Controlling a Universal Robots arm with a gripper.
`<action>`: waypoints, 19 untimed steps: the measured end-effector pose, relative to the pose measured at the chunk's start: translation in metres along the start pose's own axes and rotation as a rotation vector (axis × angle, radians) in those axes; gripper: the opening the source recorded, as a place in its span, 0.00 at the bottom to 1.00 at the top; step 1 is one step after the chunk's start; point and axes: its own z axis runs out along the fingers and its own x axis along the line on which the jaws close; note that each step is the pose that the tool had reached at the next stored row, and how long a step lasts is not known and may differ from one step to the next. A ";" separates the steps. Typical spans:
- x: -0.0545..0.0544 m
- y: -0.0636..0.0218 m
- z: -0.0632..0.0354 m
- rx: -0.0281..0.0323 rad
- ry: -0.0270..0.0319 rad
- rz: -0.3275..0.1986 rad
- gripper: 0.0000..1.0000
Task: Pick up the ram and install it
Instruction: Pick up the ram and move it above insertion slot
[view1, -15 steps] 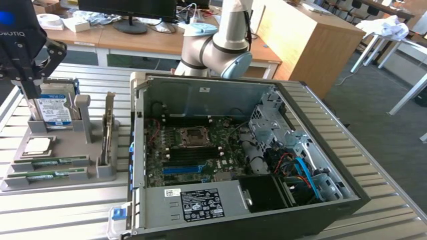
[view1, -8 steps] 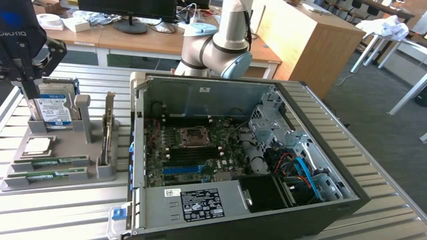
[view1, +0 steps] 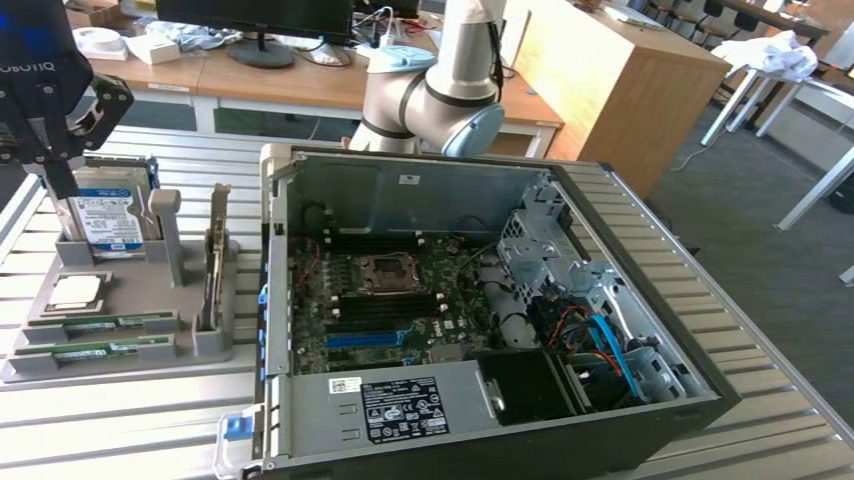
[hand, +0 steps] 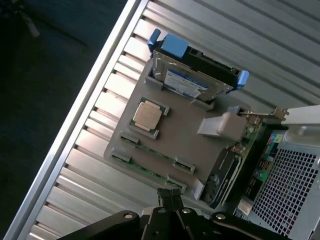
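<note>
Jaws together (empty) near ram (view1: 104, 322), flat, lengthwise across exterior view.

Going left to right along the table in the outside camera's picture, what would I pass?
Ram strips lying in the grey holder tray → an upright card at the tray's far edge → the open computer case, with its motherboard → a blue cable.

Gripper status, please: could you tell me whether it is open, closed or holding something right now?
Gripper: closed, holding nothing; the ram lies in the grey tray.
</note>
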 end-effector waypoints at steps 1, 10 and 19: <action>0.000 0.0000 0.0001 -0.0004 0.0008 -0.018 0.10; 0.000 0.0000 0.0006 -0.0043 0.0085 -0.181 0.10; 0.000 0.0000 0.0011 -0.0082 0.0160 -0.345 0.10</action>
